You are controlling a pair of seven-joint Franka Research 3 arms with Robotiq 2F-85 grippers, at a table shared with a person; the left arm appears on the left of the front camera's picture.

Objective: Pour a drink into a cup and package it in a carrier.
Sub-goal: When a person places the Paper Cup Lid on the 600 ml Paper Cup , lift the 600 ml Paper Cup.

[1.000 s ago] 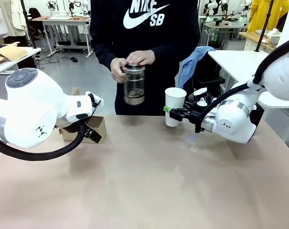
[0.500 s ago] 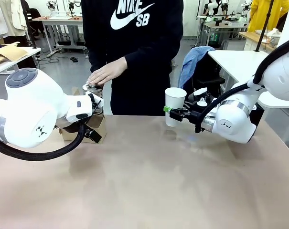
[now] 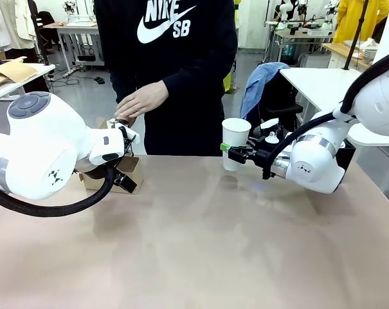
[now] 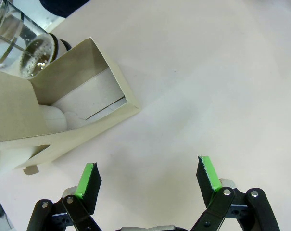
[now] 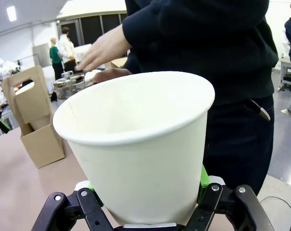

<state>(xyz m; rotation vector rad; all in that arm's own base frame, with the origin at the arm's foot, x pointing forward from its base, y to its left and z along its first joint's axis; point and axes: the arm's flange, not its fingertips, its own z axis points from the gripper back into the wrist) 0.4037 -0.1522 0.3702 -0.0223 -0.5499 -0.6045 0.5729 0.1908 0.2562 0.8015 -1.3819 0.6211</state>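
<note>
Right tool (image 3: 229, 148) clamped on cup (image 3: 236, 136) — left wrist cam shows left tool (image 4: 147, 172) apart, nr carrier (image 4: 20, 115).

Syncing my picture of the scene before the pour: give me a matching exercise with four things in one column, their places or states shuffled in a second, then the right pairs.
Things:
1. cup
2. carrier
3. glass jug
4. left hand

Places or states:
A. open, above bare table
B. under the person's hand
C. gripped by the right hand, no lid on
D. standing on the table by the left arm

Pairs: 1-C, 2-D, 3-B, 4-A
</note>
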